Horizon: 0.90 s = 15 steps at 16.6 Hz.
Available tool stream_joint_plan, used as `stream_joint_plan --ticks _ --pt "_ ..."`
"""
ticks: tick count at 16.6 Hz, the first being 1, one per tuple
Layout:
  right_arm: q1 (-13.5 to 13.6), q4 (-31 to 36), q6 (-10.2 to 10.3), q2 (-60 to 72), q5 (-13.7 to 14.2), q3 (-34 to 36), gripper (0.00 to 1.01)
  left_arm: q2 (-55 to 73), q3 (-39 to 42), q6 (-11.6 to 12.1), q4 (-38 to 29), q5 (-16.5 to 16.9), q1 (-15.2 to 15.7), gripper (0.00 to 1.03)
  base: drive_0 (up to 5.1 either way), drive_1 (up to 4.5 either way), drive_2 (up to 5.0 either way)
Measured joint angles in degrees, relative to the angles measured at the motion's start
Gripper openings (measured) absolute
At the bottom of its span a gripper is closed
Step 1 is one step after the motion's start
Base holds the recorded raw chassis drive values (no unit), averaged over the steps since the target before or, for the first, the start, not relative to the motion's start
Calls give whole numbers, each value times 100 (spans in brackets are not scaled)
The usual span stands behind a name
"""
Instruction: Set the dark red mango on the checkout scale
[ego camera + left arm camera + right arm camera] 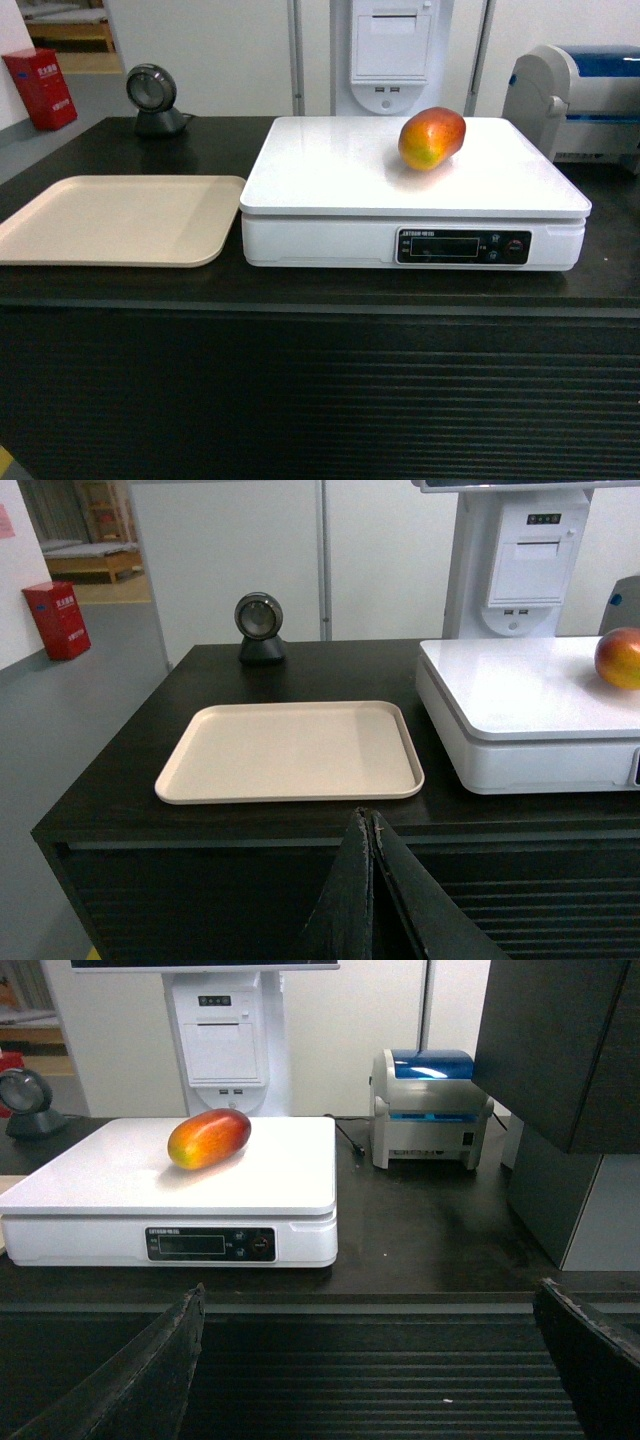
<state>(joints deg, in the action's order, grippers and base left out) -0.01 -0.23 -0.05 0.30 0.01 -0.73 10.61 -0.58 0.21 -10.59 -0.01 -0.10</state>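
The glossy red-orange mango with a yellow-green end lies on its side on the flat white platform of the rectangular scale, toward the platform's rear right in the head view, touching nothing else. The scale sits on the dark black tabletop of the checkout, whose ribbed slatted front fills the lower part of that view. Just beside the scale's left edge rests a flat beige tray.

Neither claw appears in the head view. The left wrist view alone shows the left claw, its two dark fingers pressed together with no gap, grasping nothing, below the tabletop's front edge near the tray; here the mango is cut off at the right border. The right wrist view alone shows the right claw spread wide and released, one finger at each lower corner, in front of the slatted panel. It also gives a grey-and-blue label printer right of the scale in full, clipped in the head view. The text on the scale's black display panel is too small to read.
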Motion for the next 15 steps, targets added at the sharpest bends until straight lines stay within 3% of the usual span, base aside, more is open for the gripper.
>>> stream_joint_plan --ticks 1,3,13,15 --pt "0 0 0 0 0 0 98 -90 0 -2 68 0 0 2 0 0 0" --pt "0 0 0 0 2 0 98 -977 -2 -2 1123 0 0 2 0 0 0" --pt "0 0 0 0 0 0 98 -1010 -4 -9 1078 0 0 2 0 0 0" --pt "0 0 0 0 0 0 98 -1010 -4 -9 1078 0 0 25 0 0 0"
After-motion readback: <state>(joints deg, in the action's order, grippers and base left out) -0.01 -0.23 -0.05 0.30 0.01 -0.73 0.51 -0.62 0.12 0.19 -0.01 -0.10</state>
